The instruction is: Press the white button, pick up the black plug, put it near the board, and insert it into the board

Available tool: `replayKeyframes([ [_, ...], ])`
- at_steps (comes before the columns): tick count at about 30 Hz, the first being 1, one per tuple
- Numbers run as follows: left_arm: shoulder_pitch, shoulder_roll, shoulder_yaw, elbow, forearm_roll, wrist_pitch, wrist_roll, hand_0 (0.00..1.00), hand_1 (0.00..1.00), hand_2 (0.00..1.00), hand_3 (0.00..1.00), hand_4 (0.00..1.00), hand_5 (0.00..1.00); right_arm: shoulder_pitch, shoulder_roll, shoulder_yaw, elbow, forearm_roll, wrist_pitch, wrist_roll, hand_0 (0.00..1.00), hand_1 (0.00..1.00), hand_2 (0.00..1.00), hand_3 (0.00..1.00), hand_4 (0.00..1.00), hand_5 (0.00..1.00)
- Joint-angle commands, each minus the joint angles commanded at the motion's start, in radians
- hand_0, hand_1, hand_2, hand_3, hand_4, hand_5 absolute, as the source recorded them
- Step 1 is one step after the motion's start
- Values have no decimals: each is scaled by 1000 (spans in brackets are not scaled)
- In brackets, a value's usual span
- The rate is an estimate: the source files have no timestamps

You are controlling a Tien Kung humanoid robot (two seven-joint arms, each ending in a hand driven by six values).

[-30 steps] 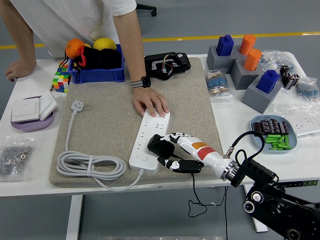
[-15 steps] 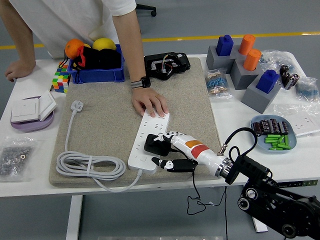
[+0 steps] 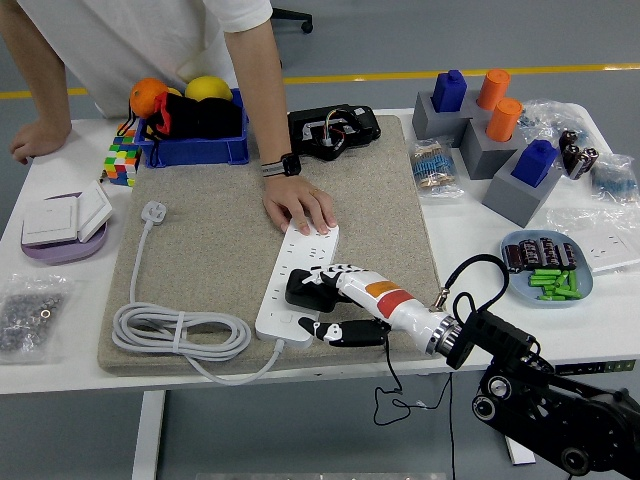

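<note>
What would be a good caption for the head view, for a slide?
Robot's right hand holds the black plug over the white power strip while a person's hand steadies its far end.

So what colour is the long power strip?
White, clearest in the head view: power strip.

A beige mat covers the middle of the white table. At its far left corner stands a blue bin holding an orange ball and a yellow ball, with a colour cube just left of it. A purple dish with white switches lies at the left. On the right are grey blocks carrying blue and orange pegs, and nearer, a blue dish of batteries. A person leans over the far edge.
</note>
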State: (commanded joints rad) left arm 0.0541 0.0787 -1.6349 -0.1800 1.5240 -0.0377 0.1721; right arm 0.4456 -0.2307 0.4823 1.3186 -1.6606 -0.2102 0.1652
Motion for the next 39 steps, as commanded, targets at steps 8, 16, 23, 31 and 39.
replayKeyframes([
  [8,-2,-1,0,0,1,0,-1,624,631,640,694,588,374,-1,-2,2,3,3,-5,6,966,841,794,759,718,723],
  [16,-3,-1,1,0,-1,0,-1,625,632,640,693,588,374,3,3,14,5,-6,-8,5,965,840,795,758,719,722],
  [23,-3,-3,0,0,-1,0,-1,625,632,639,694,588,374,13,0,71,41,-37,-10,-2,965,841,796,760,721,721],
  [31,-2,-4,1,0,-3,0,-1,625,631,640,693,588,374,13,-14,175,98,-86,-21,-4,961,838,793,764,748,707],
  [39,-1,1,0,0,-7,2,-2,624,631,640,694,588,374,-10,-38,378,101,-148,-33,-9,949,834,790,765,789,697],
])
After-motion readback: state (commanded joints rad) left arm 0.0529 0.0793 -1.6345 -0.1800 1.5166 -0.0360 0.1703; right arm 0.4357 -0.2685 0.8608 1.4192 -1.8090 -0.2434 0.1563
